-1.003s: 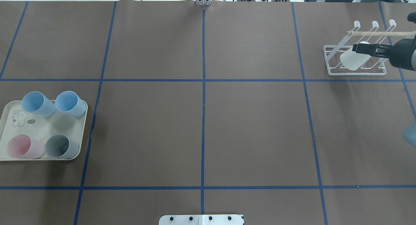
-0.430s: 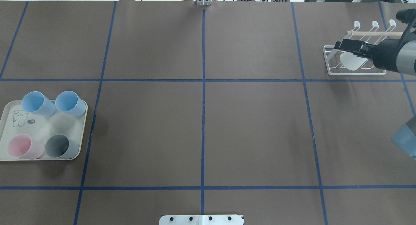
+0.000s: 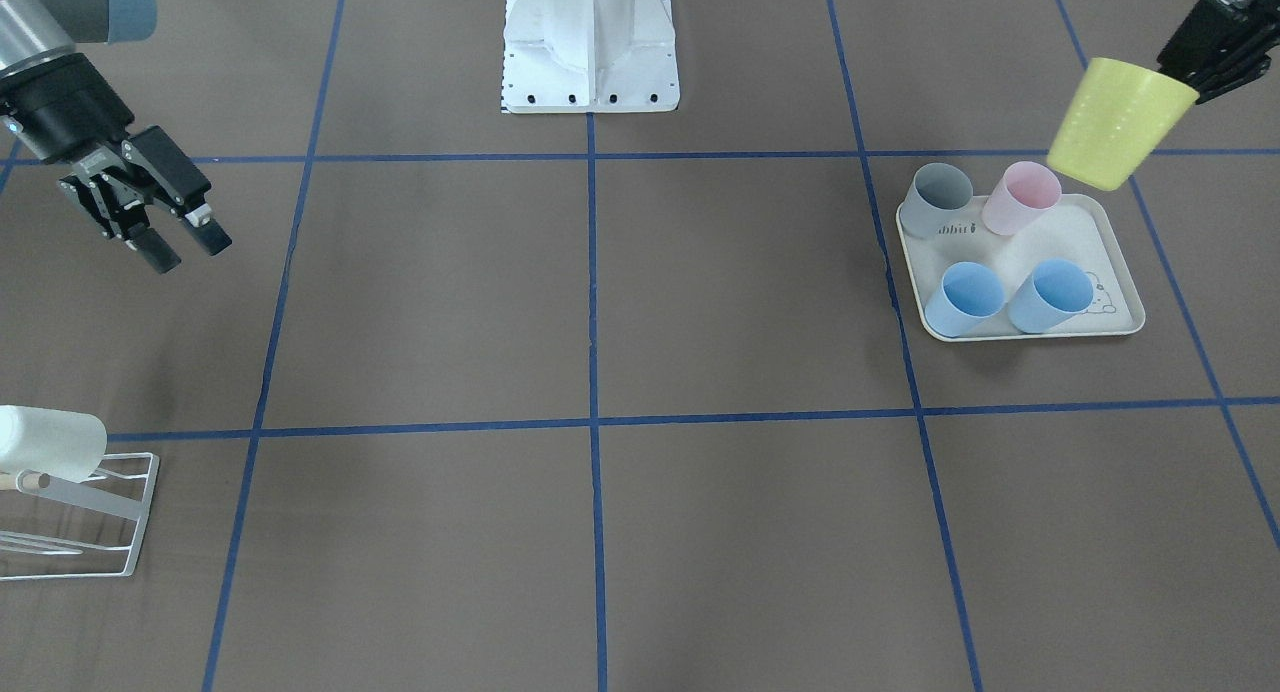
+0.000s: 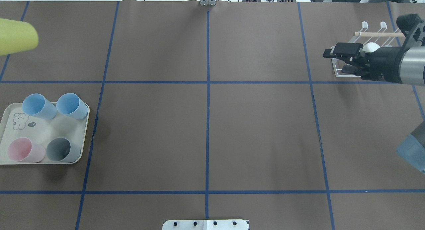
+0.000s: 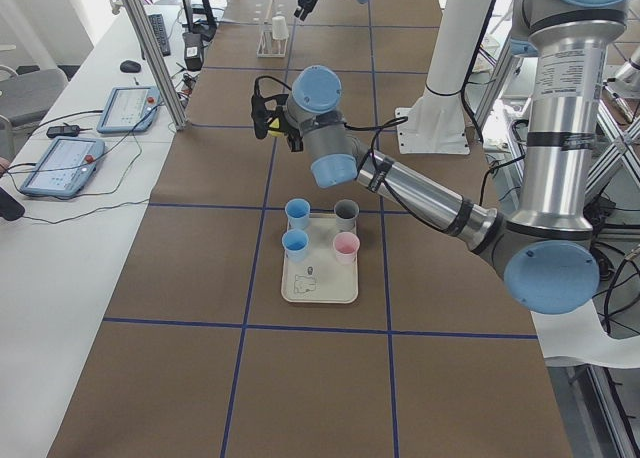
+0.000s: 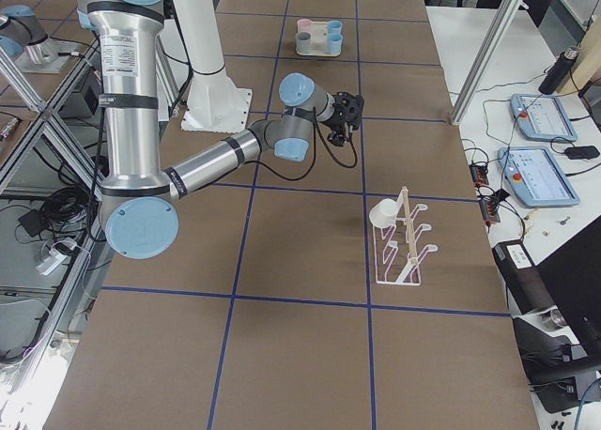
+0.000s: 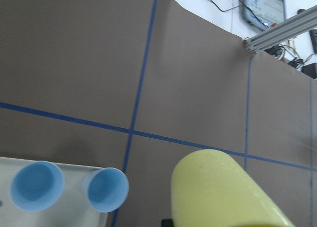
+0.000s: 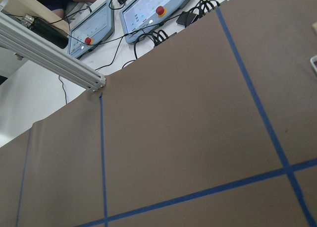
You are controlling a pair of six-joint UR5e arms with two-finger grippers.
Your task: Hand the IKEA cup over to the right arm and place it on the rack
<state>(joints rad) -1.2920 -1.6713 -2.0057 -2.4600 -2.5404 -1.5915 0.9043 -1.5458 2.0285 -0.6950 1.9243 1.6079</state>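
The front-facing view shows the left pincer [image 3: 1190, 70] clamped on the rim of the yellow-green cup [image 3: 1118, 124]. The cup is raised near the tray [image 3: 1090, 227] at the worktop's [image 3: 700, 302] left end. The overhead view shows the cup alone. Cup axis: tilted, base down. The right pincer [image 3: 186, 248] is wide and holds nothing, near the rack [image 3: 130, 512], well apart from the cup.

Right claw [image 4: 336, 60] has been pulled back off the rack [image 4: 365, 25], with jaws apart. The white cup [image 4: 370, 46] is left behind it. A yellow cup [image 4: 16, 40], held in the left claw [image 3: 1192, 70], has been brought into the overhead view.
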